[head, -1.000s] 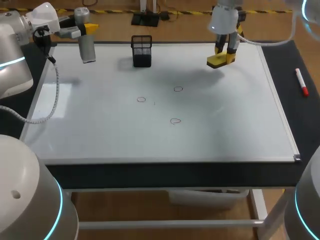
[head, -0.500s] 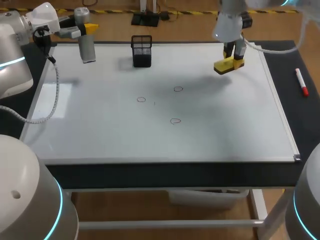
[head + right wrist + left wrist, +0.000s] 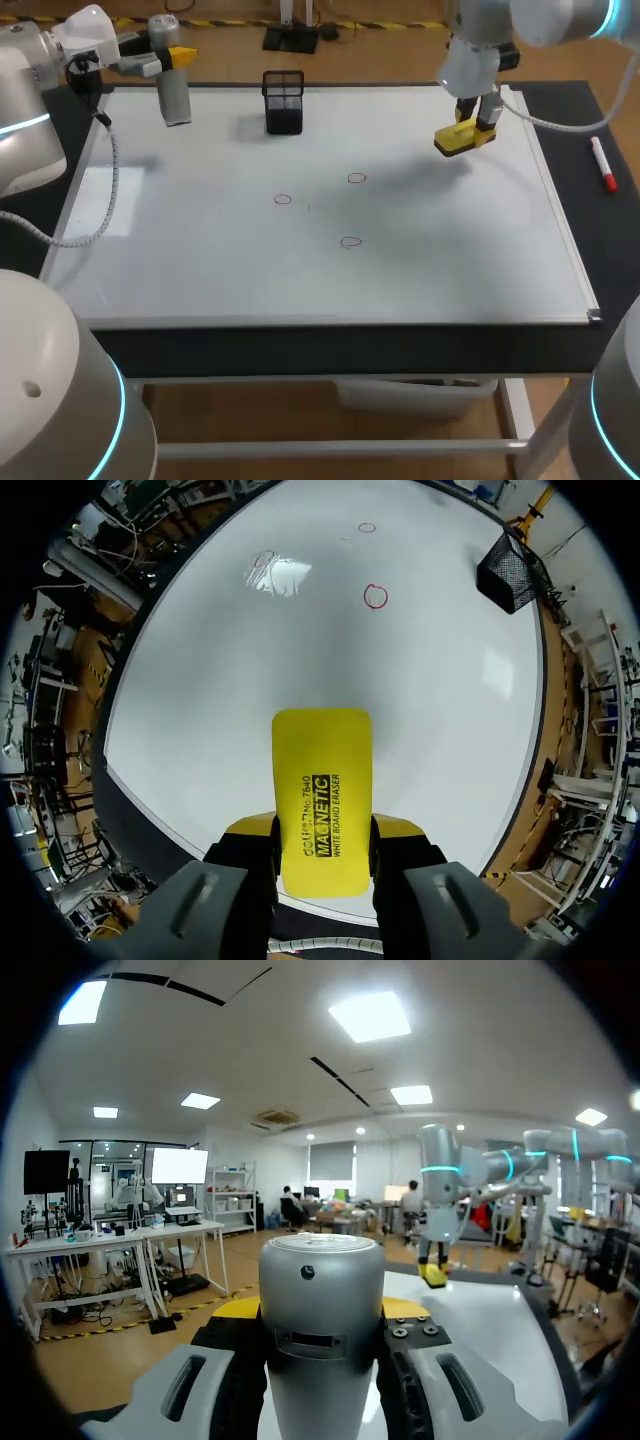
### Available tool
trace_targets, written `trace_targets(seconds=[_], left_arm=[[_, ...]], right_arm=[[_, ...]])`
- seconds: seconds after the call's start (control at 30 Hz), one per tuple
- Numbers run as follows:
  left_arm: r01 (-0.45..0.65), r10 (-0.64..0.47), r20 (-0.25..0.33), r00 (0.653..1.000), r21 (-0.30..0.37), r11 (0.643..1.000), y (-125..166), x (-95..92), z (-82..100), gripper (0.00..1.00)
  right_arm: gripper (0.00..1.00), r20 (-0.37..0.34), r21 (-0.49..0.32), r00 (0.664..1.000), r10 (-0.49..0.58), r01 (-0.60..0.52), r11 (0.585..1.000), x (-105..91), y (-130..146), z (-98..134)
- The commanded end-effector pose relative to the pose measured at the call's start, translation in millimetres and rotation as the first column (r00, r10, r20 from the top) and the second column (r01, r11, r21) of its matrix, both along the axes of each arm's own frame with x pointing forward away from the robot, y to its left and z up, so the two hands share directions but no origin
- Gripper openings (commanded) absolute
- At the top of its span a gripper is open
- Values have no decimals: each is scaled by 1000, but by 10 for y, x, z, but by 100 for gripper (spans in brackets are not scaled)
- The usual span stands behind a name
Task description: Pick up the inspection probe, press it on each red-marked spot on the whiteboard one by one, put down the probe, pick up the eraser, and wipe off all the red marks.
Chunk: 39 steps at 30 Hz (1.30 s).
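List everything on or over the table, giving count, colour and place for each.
whiteboard: one, white, covering most of the table
marks: three, red circles, around the board's middle
holder: one, black mesh, at the board's far edge
marker: one, red and white, on the table to the right of the board
table: one, dark top, under the board
probe: one, silver, held over the board's far left corner
eraser: one, yellow, held over the board's far right part
left gripper: one, yellow-tipped, shut on the probe
right gripper: one, yellow-tipped, shut on the eraser
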<state>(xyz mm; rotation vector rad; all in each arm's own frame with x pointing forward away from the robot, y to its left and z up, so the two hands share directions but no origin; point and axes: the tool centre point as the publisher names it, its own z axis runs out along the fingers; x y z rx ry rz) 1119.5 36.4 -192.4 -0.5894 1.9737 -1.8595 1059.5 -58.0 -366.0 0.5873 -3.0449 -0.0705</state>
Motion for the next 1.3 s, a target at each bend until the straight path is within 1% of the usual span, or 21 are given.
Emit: trace_targets(seconds=[0.03,0.37,0.43,0.5,1.3], left_arm=[[-3,3,2,1000,0,1000,-5,-4,6,0],[-3,3,2,1000,0,1000,-5,-4,6,0],[-3,3,2,1000,0,1000,-5,-4,6,0],[-3,3,2,1000,0,1000,-5,-4,6,0],[-3,3,2,1000,0,1000,-5,-4,6,0]], right_arm=[[0,47,11,999,-4,4,1000,-56,-34,23],[0,31,12,1000,-6,6,1000,-46,-70,27],[0,15,24,1000,-10,9,1000,-43,-67,22],[0,-1,9,1000,-12,12,1000,-37,-59,26],[0,6,11,1000,-21,21,1000,-30,-59,28]])
